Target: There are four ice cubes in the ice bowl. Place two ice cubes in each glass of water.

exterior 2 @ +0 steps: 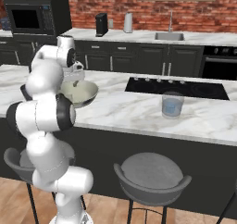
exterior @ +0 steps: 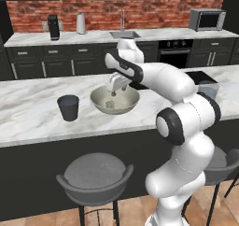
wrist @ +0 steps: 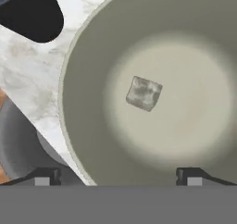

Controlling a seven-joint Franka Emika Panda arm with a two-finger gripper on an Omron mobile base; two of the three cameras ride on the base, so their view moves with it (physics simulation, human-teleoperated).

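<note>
Right now the gripper [exterior: 113,92] hangs over the ice bowl [exterior: 99,101] with its fingers spread wide and nothing between them. Down in the bowl lies one ice cube [wrist: 144,93], near the middle of the floor. On the marble counter [exterior: 32,113], a dark glass [exterior: 68,108] stands beside the bowl. Far along the counter stands a clear blue glass [exterior 2: 172,105] with water in it.

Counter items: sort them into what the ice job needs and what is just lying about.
Needed: ice bowl, one ice cube in it, dark glass, clear glass, open gripper over the bowl.
Lying about: microwave, paper towel roll, coffee machine, stools.
</note>
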